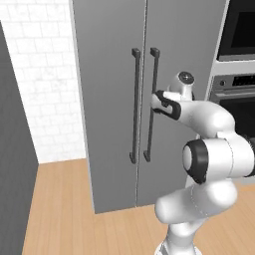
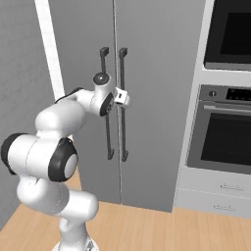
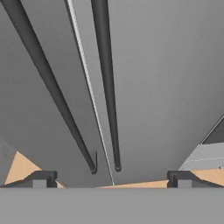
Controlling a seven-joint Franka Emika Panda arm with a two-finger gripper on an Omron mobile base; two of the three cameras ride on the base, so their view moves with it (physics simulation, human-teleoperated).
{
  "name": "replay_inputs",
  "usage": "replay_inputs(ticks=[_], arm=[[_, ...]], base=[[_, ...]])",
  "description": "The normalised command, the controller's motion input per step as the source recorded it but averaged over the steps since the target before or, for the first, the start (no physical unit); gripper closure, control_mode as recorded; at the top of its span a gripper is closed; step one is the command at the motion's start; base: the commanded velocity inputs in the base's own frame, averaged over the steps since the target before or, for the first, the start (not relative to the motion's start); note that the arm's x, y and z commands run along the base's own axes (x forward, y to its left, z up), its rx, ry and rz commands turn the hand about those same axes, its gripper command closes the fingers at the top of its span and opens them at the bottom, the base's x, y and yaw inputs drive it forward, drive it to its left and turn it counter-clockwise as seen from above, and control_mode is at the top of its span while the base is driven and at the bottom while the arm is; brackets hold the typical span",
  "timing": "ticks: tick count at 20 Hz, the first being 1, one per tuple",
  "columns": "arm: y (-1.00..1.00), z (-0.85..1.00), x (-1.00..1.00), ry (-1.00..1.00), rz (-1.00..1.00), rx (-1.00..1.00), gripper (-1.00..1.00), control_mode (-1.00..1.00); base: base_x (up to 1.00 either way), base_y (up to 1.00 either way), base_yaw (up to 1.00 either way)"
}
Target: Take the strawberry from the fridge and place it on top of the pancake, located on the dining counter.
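Fridge (image 1: 112, 124) doors stand shut in a simulated kitchen, two tall matte grey panels meeting at a thin centre seam, with no view of the shelves behind them. Two long dark bar handles run upright on either side of that seam: the left handle (image 1: 135, 104) and the right handle (image 1: 152, 103), close together and parallel.

Just in front of the right handle, at about the middle of its height, hovers the claw (image 2: 125, 98) of the white robot arm (image 1: 211, 149). In the hand view its two dark fingertips (image 3: 41, 178) sit far apart at the bottom, released and grasping nothing, with both handles and the seam running up between them. From the base views the claw looks very close to the right handle, but whether it touches the bar cannot be told.

The arm rises from the floor in front of the fridge, folds at a bulky elbow with a dark joint, and reaches forward and up to the doors.

To the right of the fridge, a built-in wall oven (image 2: 223, 132) with a dark glass door sits in a pale grey cabinet, a second dark appliance window (image 2: 230, 32) above it and pale drawers (image 2: 218, 198) below. To the left, a white tiled wall (image 1: 45, 79) runs back beside a dark grey panel (image 1: 15, 164). A light wooden floor (image 1: 60, 209) spreads underneath.
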Motion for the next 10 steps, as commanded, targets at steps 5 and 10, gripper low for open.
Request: replay_inputs(ticks=[5, 10], arm=[[0.0, -0.02, 0.6, -0.1, 0.0, -0.03, -1.0, -1.0], [0.0, -0.01, 0.68, -0.08, 0.0, 0.0, -1.0, -1.0]], base=[[0.0, 0.0, 0.0], [0.0, 0.0, 0.0]])
